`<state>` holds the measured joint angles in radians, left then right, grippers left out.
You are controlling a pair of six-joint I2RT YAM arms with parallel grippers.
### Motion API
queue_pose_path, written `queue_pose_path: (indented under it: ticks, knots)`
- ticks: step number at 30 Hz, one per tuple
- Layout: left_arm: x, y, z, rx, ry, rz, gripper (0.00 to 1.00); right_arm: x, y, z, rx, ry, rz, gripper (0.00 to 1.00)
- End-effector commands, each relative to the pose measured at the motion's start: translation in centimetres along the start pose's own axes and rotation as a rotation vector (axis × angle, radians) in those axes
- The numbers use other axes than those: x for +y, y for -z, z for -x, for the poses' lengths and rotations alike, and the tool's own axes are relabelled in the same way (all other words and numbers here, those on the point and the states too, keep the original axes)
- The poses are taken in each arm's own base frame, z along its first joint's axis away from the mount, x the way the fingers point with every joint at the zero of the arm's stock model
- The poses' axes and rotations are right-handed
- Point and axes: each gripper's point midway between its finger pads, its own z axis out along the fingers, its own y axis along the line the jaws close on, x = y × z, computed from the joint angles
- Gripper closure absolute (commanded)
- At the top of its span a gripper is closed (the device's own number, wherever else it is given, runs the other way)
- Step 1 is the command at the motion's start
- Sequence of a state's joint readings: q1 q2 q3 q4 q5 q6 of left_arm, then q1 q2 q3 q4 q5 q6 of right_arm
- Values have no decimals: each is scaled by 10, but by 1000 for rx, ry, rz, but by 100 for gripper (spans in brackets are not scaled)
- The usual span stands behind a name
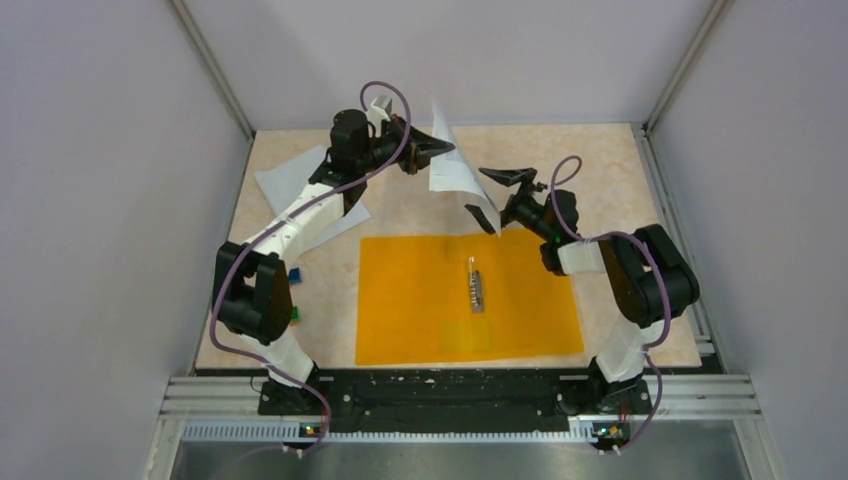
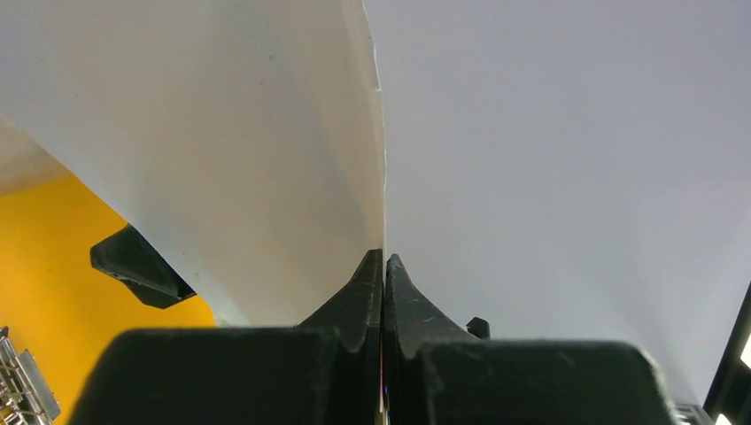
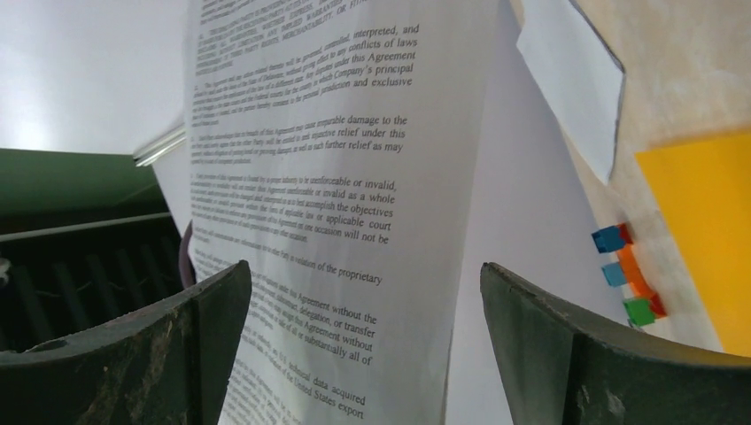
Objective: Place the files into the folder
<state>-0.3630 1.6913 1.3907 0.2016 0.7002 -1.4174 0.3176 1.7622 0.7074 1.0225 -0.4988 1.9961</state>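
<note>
Left wrist view shows our left fingers pressed together on the edge of the printed sheet, its text hidden from this side. Our right fingers stand apart facing its lower part; we cannot tell contact. Below, the folder lies flat on the tabletop; the second sheet, far left, is partly under the left arm.

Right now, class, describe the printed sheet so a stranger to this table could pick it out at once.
Start at the orange folder lying open mid-table. Just beyond its far edge, the left gripper pinches the printed sheet upright in the air. The other sheet lies flat off to the left; this one is raised and bears dense black text.
</note>
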Motion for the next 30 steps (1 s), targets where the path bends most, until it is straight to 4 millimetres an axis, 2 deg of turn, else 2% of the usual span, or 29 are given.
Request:
queue_pose_path:
  ticks: [1, 7, 9, 15, 20, 21, 25, 30]
  knots:
    - [-29, 10, -12, 9, -75, -111, 100, 43, 10, -15, 31, -33, 160, 1]
    - [-17, 17, -29, 34, -79, -106, 100, 61, 15, -22, 28, -16, 209, 1]
    - [-11, 22, -35, 44, -81, -97, 100, 60, 18, -23, 11, 19, 200, 1]
    - [16, 42, -61, 79, -88, -42, 100, 42, 38, -14, -79, 202, 101, 3]
    - [50, 50, -82, 114, -93, 22, 100, 27, 62, -13, -120, 358, -2, 7]
    - [58, 51, -87, 123, -95, 35, 100, 18, 66, -10, -130, 381, -45, 7]
    - [82, 47, -107, 166, -109, 79, 100, 10, 91, -7, -184, 508, -136, 12]
    - [106, 39, -126, 202, -111, 122, 100, -1, 122, 4, -258, 649, -276, 22]
